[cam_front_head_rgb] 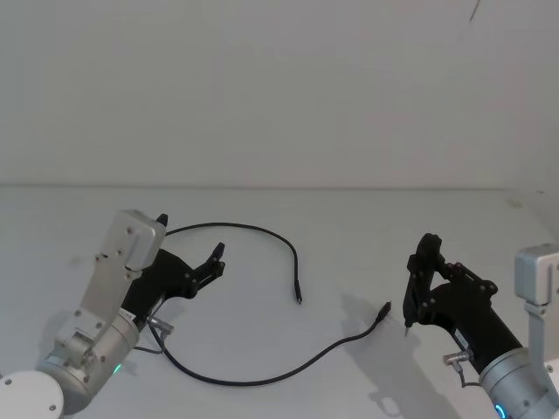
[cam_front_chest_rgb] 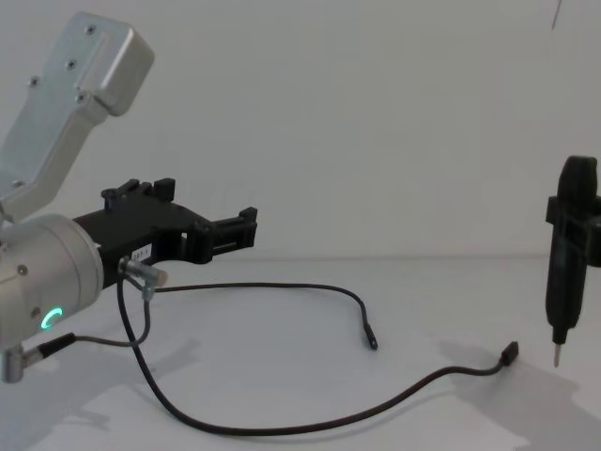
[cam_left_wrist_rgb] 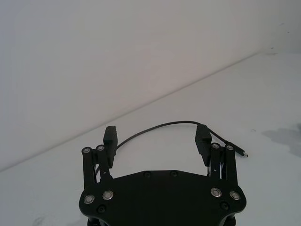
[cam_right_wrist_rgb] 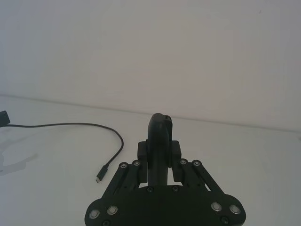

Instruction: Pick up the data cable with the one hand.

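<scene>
The data cable [cam_front_head_rgb: 262, 379] lies on the white table as a long black loop, with one plug [cam_front_head_rgb: 299, 300] near the middle and the other plug [cam_front_head_rgb: 383, 310] further right. My left gripper [cam_front_head_rgb: 190, 237] hovers open over the loop's left bend and holds nothing. In the left wrist view the cable [cam_left_wrist_rgb: 162, 125] arcs on the table beyond the open left gripper [cam_left_wrist_rgb: 156, 139]. From the chest, the left gripper [cam_front_chest_rgb: 205, 207] hangs above the cable [cam_front_chest_rgb: 282, 429]. My right gripper [cam_front_head_rgb: 425, 262] is shut on a slim black tool [cam_front_head_rgb: 412, 305] with a pointed tip.
The tool's tip [cam_front_chest_rgb: 556, 361] hangs just above the table, right of the cable's nearer plug [cam_front_chest_rgb: 510, 352]. A short grey lead [cam_front_chest_rgb: 141, 272] hangs from my left wrist. The table [cam_front_head_rgb: 349, 218] is bare towards the back wall.
</scene>
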### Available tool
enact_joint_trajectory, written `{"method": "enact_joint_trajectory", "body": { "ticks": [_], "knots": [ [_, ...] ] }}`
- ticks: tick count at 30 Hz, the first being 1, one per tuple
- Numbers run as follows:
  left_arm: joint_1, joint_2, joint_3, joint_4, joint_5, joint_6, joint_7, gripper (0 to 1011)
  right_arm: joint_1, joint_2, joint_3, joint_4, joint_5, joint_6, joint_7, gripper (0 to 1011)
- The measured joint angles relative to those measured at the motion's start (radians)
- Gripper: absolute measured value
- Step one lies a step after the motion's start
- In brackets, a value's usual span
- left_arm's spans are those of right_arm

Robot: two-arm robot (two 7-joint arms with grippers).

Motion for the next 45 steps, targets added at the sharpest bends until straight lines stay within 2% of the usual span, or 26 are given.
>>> {"method": "enact_joint_trajectory", "body": {
  "ticks": [37,45],
  "knots": [
    [0.0,0.0,0.0,-0.001,0.0,0.0,0.0,1001,0.0,0.0,0.0,0.0,0.0,0.0,0.0,279],
    [-0.006,0.003,-0.001,-0.004,-0.011,0.006,-0.028,1001,0.0,0.0,0.0,0.0,0.0,0.0,0.0,279]
  ]
}}
